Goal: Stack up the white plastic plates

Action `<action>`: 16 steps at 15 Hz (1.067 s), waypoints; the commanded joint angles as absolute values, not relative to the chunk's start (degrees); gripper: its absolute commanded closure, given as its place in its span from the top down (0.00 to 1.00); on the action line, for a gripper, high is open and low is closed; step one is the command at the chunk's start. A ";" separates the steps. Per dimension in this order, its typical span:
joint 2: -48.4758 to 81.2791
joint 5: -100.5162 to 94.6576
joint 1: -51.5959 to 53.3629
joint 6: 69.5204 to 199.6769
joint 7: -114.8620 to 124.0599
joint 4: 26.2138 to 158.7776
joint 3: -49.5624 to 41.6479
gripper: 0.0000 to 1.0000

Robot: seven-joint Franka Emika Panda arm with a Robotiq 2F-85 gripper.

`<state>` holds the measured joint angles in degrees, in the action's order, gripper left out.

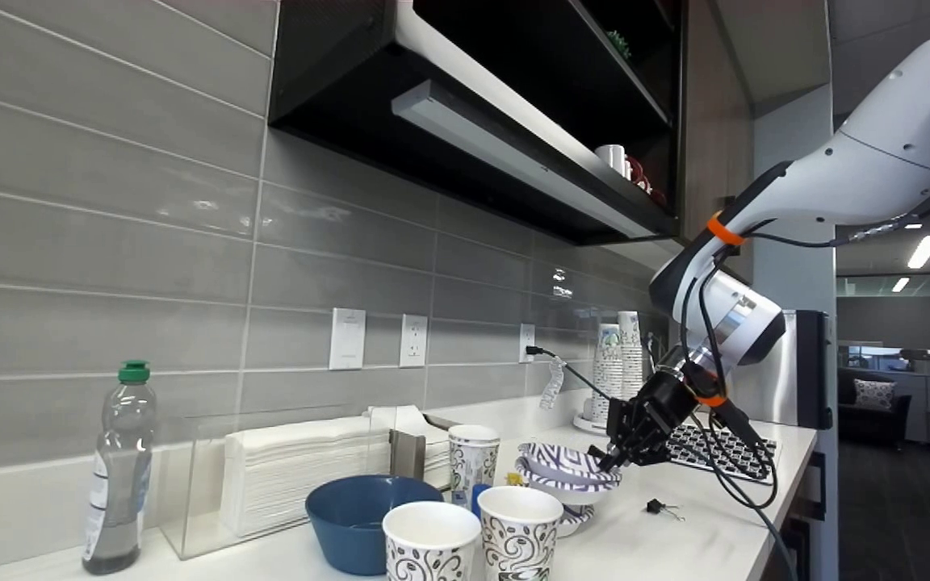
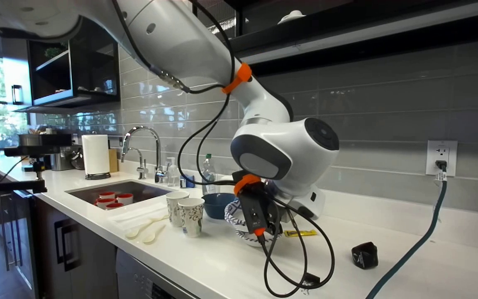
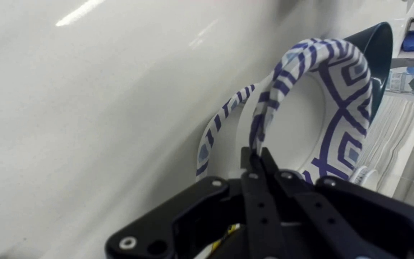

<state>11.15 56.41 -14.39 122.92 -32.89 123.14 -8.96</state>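
A white plastic plate with dark blue pattern is tilted in my grip, seen in both exterior views (image 1: 563, 461) (image 2: 234, 216) and the wrist view (image 3: 297, 122). Its rim looks double, so I cannot tell whether it is one plate or two nested. Another white plate (image 1: 575, 520) sits on the counter below it, partly covered; its striped rim shows in the wrist view (image 3: 218, 126). My gripper (image 1: 609, 458) is shut on the upper plate's near rim, with the fingertips (image 3: 259, 160) pinching it. In an exterior view the fingers (image 2: 274, 224) are mostly hidden by the wrist and cables.
A blue bowl (image 1: 364, 524) stands beyond the plates, with patterned cups (image 1: 520, 528) close by. A napkin holder (image 1: 295, 472) and bottle (image 1: 119, 476) stand along the wall. A yellow packet (image 2: 300, 233) and black object (image 2: 364, 255) lie on the counter. Cables hang below the wrist.
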 commanded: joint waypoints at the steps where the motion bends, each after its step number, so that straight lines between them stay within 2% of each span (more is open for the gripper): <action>1: 12.97 58.35 -14.39 123.60 -34.27 121.47 -8.98 0.01; 16: 18.93 59.59 -14.55 126.17 -33.62 116.44 -7.80 0.01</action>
